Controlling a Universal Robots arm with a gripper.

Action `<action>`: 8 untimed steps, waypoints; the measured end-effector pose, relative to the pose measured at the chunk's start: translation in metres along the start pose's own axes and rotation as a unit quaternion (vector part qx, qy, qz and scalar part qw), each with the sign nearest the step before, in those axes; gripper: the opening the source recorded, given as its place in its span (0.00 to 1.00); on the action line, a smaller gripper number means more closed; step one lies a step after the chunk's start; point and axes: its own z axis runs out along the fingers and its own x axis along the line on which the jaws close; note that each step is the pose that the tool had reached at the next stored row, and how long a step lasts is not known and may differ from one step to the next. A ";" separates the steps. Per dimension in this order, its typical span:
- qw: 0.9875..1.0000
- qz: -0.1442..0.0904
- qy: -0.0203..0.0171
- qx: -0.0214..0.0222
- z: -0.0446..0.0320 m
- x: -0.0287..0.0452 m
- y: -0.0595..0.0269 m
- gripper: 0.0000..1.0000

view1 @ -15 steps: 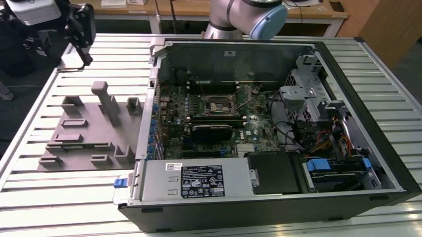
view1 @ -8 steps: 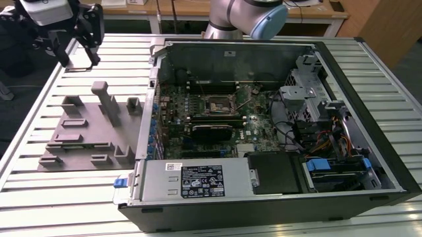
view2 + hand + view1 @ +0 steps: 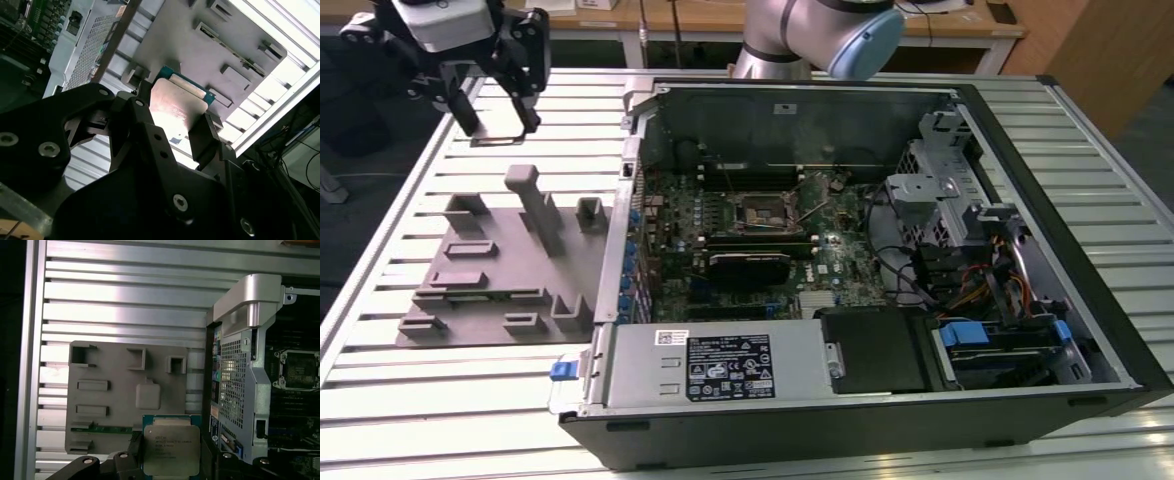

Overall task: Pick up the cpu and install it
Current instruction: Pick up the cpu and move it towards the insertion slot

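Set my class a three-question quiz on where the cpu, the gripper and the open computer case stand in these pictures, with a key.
1. True or false: the cpu lies inside the computer case.
2. What does the gripper hold? A) nothing B) the cpu C) a cable
3. Fill in: the grey fixture plate lies on the exterior view's ____ of the computer case.
Key: 1 false; 2 B; 3 left.
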 end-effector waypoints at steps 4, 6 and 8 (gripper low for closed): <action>1.000 0.000 0.000 0.000 0.0003 -0.0079 -0.0002 0.55; 1.000 0.000 0.000 0.000 0.0005 -0.0119 -0.0004 0.55; 1.000 0.000 0.000 0.000 0.0006 -0.0159 -0.0005 0.55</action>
